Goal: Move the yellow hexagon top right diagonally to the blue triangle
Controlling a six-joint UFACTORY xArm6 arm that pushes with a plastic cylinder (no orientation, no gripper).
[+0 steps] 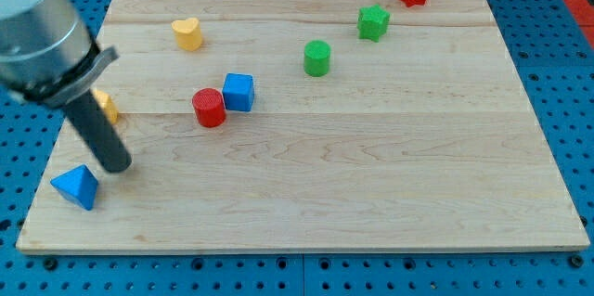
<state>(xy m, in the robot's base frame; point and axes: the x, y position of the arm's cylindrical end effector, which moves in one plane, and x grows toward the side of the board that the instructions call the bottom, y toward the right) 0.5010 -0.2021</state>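
No lettering, numbers, labels or brand marks are showing anywhere in this view. The wooden board (371, 194) is lying plain and unprinted, and the coloured blocks on it are carrying no readable signs. The blue perforated surface (557, 18) around the board is likewise bearing nothing that can be read.

My arm's grey body slants down from the view's top left; my tip (115, 165) rests just upper right of the blue triangle (76, 186).
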